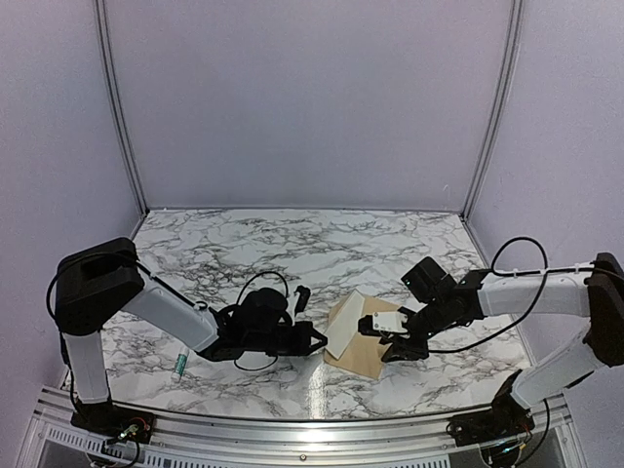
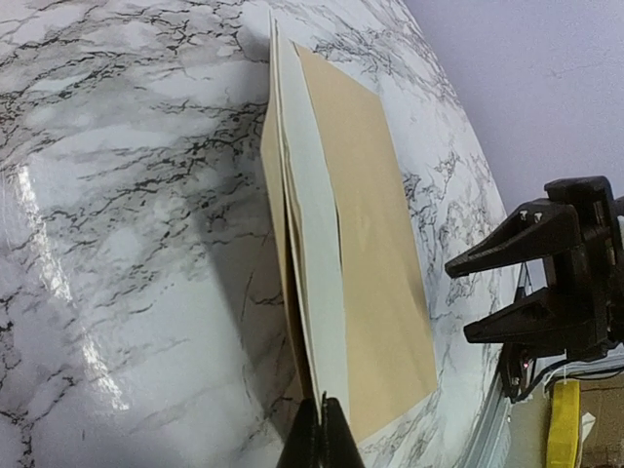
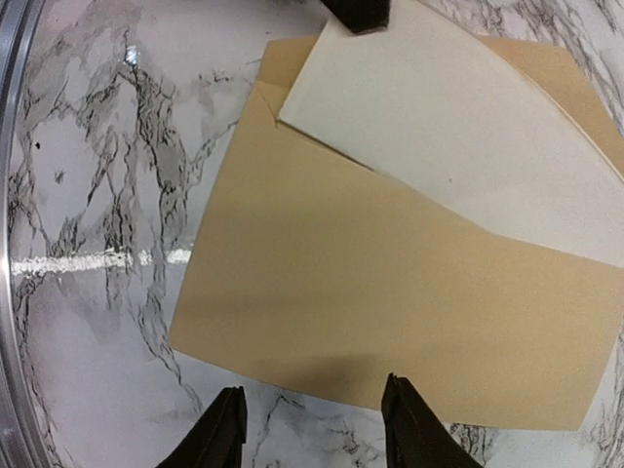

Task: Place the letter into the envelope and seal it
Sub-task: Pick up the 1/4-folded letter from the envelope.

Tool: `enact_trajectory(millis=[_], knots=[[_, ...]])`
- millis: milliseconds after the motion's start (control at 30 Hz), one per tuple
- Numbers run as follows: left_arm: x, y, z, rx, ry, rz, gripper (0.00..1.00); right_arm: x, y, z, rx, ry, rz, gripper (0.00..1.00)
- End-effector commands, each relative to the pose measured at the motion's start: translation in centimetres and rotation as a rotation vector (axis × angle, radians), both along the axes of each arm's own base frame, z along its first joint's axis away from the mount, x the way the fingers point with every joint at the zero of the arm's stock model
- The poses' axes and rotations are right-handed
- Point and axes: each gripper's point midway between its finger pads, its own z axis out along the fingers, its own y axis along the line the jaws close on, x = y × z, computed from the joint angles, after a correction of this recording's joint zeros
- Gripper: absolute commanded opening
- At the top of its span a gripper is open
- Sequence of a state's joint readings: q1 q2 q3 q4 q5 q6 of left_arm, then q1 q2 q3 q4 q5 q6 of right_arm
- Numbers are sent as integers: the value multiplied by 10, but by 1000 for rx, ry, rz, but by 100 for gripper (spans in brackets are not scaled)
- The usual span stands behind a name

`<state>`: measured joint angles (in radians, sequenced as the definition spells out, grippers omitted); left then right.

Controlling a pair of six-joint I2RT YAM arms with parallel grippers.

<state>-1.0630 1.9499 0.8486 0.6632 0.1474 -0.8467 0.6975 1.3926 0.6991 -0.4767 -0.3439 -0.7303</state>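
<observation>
Far left, a small green-and-white tube lies on the bench beside the left arm, well apart from the paper. The left hand reaches in low twd the centre, fingers together, clamped on a corner of the letter. The sheet stands tilted up off the bench w/ its pale side showing.

The envelope lies flat just right of that hand, mouth twd it. The lower part of the letter sits inside the pocket; the upper part sticks out over the flap. The right hand hangs just off the envelope's opposite long edge, fingers apart and clear of the paper.

Edges: the envelope sits askew in the front half of the bench, and a metal rail runs along the front edge nr it. There is open bench twd the back and on both sides.

Surface: glossy white marble-look w/ dark veins and streaks of glare. Plain lilac walls close in three sides.
</observation>
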Motion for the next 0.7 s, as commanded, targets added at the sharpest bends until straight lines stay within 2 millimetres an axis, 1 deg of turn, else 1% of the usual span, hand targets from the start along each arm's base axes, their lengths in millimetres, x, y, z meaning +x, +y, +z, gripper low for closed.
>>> enact_trajectory(millis=[0, 33, 67, 133, 200, 300, 400, 667], knots=[[5, -4, 0, -9, -29, 25, 0, -4, -6, -10, -52, 7, 13, 34], [5, -4, -2, -6, -30, 29, 0, -9, -6, -13, -60, 22, 29, 28], [6, -5, -1, -5, -32, 34, 0, -15, -6, -19, -81, 49, 48, 21], [7, -3, -3, 4, -44, 44, 0, -27, -6, -27, -106, 82, 85, 15], [8, -1, -3, 13, -58, 51, 0, -33, -5, -31, -122, 98, 105, 10], [9, 1, -7, 30, -68, 59, 0, -33, -3, -35, -125, 112, 110, 9], [7, -1, -10, 38, -72, 50, 0, -32, -1, -38, -129, 116, 106, 10], [2, -11, -15, 48, -90, 21, 0, -31, 1, -41, -131, 128, 103, 10]])
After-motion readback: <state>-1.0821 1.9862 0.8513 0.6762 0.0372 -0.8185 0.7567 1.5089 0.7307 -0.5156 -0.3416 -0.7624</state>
